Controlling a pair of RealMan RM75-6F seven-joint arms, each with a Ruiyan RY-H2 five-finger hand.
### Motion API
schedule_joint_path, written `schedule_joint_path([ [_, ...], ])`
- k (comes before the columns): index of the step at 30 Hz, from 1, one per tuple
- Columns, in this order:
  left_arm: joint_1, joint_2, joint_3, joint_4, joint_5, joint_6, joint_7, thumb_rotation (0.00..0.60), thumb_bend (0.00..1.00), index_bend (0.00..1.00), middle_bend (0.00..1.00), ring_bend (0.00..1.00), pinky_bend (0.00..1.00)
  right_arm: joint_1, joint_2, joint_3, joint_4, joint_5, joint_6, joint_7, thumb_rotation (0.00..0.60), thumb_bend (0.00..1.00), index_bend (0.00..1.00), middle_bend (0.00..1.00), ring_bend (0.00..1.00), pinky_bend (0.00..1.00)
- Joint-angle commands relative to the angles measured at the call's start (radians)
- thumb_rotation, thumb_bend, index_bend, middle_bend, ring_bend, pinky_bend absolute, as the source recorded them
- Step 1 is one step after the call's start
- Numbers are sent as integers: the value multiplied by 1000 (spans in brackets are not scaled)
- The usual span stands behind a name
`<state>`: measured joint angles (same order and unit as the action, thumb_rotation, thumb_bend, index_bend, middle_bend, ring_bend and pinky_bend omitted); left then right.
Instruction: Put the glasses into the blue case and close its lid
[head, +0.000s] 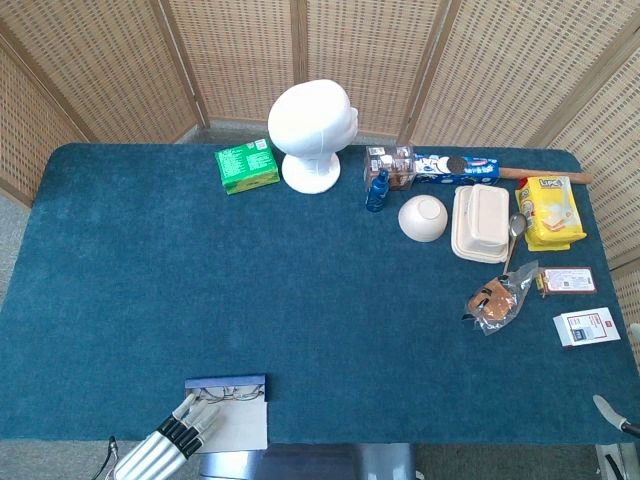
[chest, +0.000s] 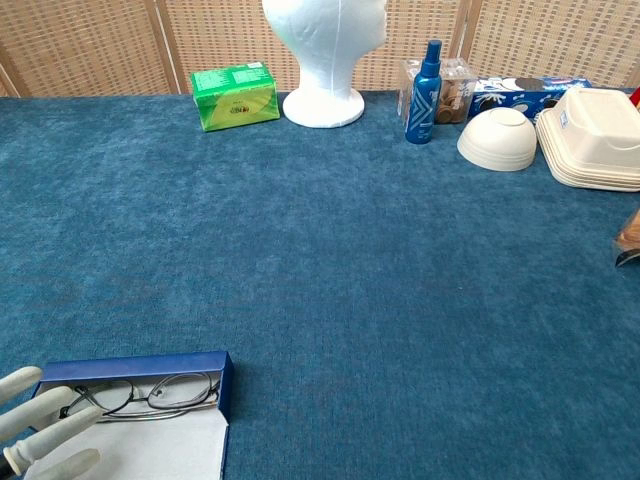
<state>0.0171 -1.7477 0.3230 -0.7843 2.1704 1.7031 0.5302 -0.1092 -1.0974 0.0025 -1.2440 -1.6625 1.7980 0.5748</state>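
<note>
Glasses (chest: 140, 396) lie folded inside the blue case (chest: 215, 362), which sits at the near left edge of the table (chest: 330, 260). So the first part of the task looks done. The lid (chest: 150, 450) lies flat toward the robot, pale lining up, still open; closing it is what remains.

Left hand (chest: 40, 425) is at the case's left end, fingers apart and extended, holding nothing. Fingertips (head: 205, 412) reach over the lid's left corner in the head view; whether they touch the case or hover, I cannot tell.

Right hand (head: 612, 414): only a sliver shows at the far right table edge, well apart from the case. Too little is visible to tell how its fingers stand.

Judgement: the left hand seems placed to get under the lid and fold it over.
</note>
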Motion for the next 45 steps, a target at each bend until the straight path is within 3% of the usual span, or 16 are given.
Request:
schedule_joint_path([
  [1,-10,-7,4,8,6,0,-1,600,225,102,13,0,0,-2,1,0,4,1,3,7,516,219,0,123,0,164],
  [24,-83,6,47,-60,59,-62,34,600,226,137,33,0,0,-36,5,-6,40,11,41,53,479,221,0,121,0,169],
  [45,-99,-2,24,-100,45,-19,-4,600,227,171,57,0,0,-65,-2,-4,79,25,65,87,469,222,0,119,0,171],
])
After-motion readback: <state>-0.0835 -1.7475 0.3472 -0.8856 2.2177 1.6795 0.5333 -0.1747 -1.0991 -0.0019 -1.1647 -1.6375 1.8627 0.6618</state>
